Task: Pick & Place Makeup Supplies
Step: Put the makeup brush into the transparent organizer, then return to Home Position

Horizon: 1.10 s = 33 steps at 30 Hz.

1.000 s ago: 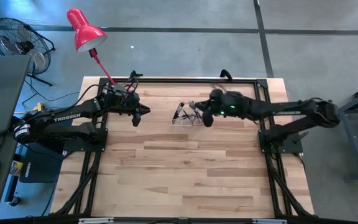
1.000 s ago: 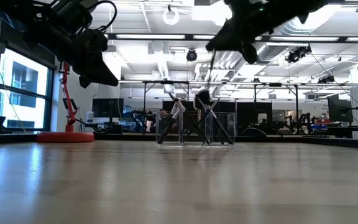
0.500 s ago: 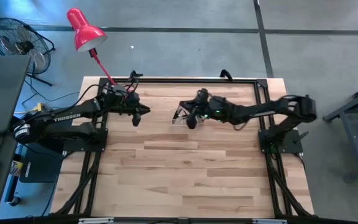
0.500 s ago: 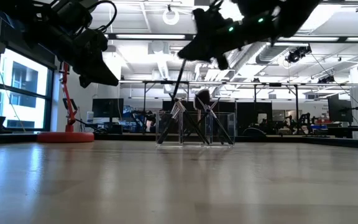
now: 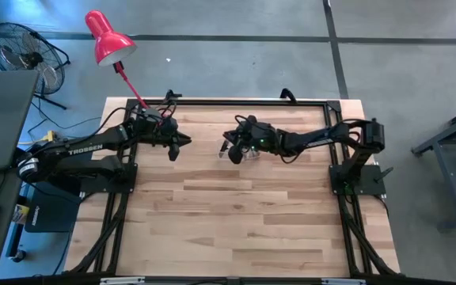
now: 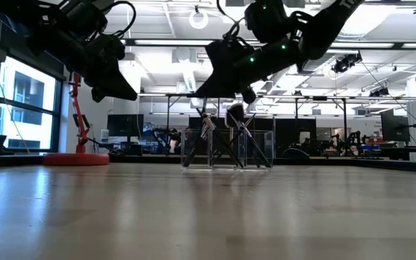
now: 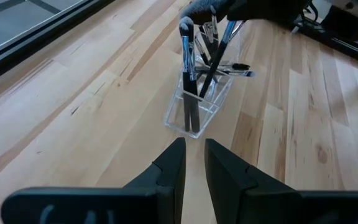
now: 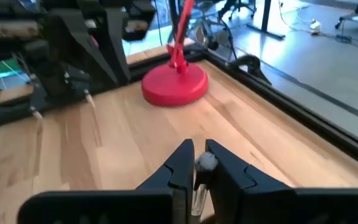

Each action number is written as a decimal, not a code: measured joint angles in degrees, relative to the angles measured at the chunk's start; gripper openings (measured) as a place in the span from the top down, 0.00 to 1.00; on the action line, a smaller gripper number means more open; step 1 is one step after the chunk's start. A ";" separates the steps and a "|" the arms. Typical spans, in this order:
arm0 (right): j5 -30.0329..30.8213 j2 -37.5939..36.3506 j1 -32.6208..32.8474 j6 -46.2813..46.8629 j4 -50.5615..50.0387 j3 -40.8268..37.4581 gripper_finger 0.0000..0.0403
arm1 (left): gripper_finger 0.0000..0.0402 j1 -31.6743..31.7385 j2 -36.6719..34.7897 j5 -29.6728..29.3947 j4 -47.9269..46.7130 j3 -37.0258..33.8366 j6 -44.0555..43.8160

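The right claw (image 8: pixel 194 167), over the clear holder (image 7: pixel 197 107) at upper centre, grips a pale-tipped brush (image 8: pixel 202 177); lower it straight in before releasing, while the left claw (image 7: pixel 191 163), nearly closed and empty, waits.

- In the high view, my right gripper (image 5: pixel 234 152) hangs over the clear holder (image 5: pixel 240 150) and hides most of it; the makeup supplies (image 5: pixel 228 144) there are too small to count.
- In my right wrist view, the pale-tipped stick (image 8: pixel 202 180) between my fingers (image 8: pixel 180 163) is cut off by the bottom edge; what it is I cannot tell.
- In the left wrist view, the tops of most of the makeup supplies show below and beside my right gripper.
- In the low view, both arms are cut off by the top edge.
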 joint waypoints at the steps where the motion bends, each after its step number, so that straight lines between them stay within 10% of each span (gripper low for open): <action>1: -0.02 0.00 -0.01 -0.04 -0.70 0.00 0.91 | 0.86 0.00 0.00 0.00 0.04 0.00 0.00; 22: 1.67 -9.65 -0.10 -6.92 -11.41 0.00 0.64 | 0.86 0.00 -0.01 -3.63 0.60 0.00 -0.64; 33: -0.24 -25.18 0.45 -9.92 -26.16 -2.34 0.72 | 0.86 -3.82 -0.22 3.27 10.01 0.02 -1.73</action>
